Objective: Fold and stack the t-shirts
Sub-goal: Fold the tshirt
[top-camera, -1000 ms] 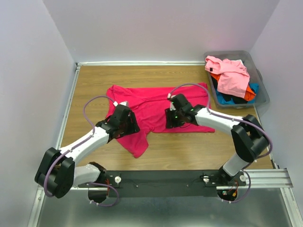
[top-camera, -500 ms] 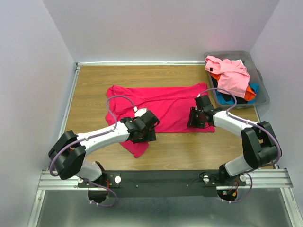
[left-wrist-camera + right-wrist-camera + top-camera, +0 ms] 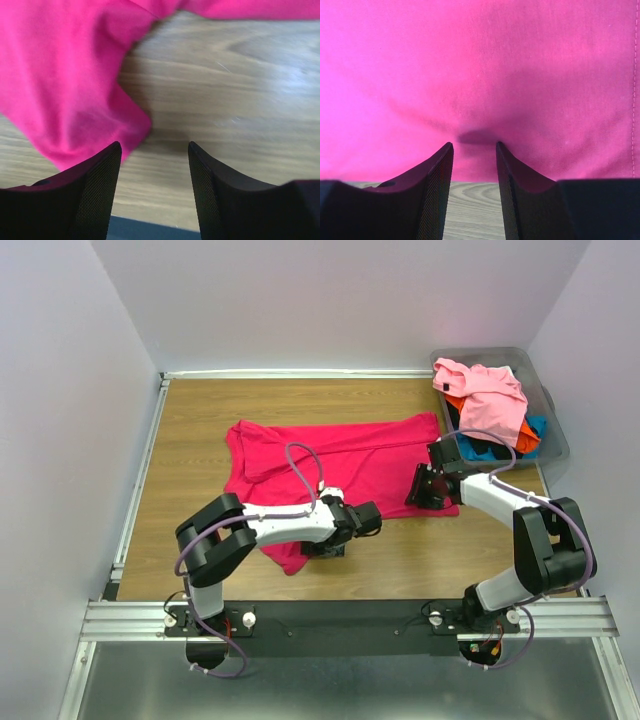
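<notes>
A crimson t-shirt [image 3: 330,455] is spread flat across the middle of the wooden table [image 3: 200,410], one sleeve bunched at its near left corner. The left arm [image 3: 285,523] is folded sharply at the elbow and laid low toward the right, so that the left gripper [image 3: 154,146] is held beside that sleeve, its fingers [image 3: 102,180] wide apart over bare wood with nothing between them. The right arm [image 3: 490,495] is reached inward, and the right gripper [image 3: 474,145] is set on the shirt's near right corner, fingers [image 3: 437,185] slightly apart, tips against puckered cloth. Other t-shirts [image 3: 490,395] are heaped in a grey bin [image 3: 555,435] at the far right.
</notes>
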